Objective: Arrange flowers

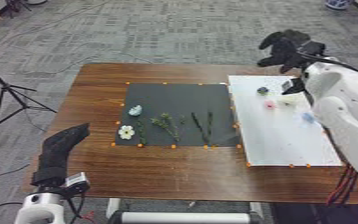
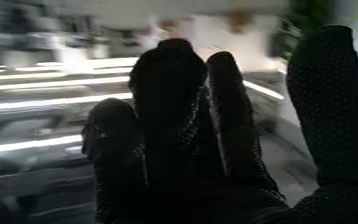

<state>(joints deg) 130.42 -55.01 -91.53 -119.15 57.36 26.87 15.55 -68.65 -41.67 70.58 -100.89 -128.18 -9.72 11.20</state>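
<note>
The left hand (image 1: 62,147) is at near left, fingers bent, and the right hand (image 1: 293,51) at far right, fingers extended, thumb apart.

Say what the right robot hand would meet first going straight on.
Nothing, it seems: ahead of the right robot hand, the way looks free over the gray patterned floor, though depth is unclear.

From where I stand it's a robotics lab in an office-like room: grey patterned carpet (image 1: 158,32) underfoot, a black tripod (image 1: 4,87) at nine o'clock, a loose cable (image 1: 4,173) at eight, and a white robot arm (image 1: 340,106) at three, beside a brown table (image 1: 171,172) dotted with orange markers (image 1: 174,146).
</note>
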